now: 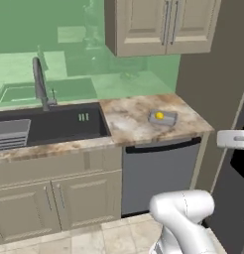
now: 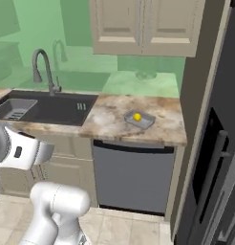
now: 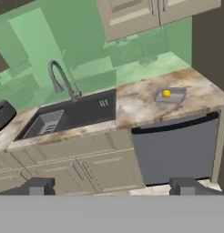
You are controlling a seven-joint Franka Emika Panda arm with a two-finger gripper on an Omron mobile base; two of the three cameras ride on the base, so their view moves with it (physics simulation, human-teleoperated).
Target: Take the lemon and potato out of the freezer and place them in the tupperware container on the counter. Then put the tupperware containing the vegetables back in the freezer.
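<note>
Lemon (image 1: 159, 116) in tupperware container (image 1: 163, 118) on counter (image 1: 129, 119); freezer (image 2: 219, 158) cut off at frame edge. Gripper (image 3: 114, 185) fingertips wide apart, holding nothing.

You had the lemon (image 2: 137, 116) lying inside the tupperware container (image 2: 140, 120), which sat on the marbled table (image 2: 110, 122) toward its right end, above the grey dishwasher front (image 2: 132, 174). To the left, the dark sink (image 2: 52, 109) was set into the table, with a ribbed grey rack (image 2: 14, 108) in its left part and the curved faucet (image 2: 44, 71) rising behind it. Tan wall cabinets (image 2: 145, 26) hung above the container. At the far right stood the dark freezer (image 2: 219, 158), with its long bar handle (image 2: 214, 168) facing you.
</note>
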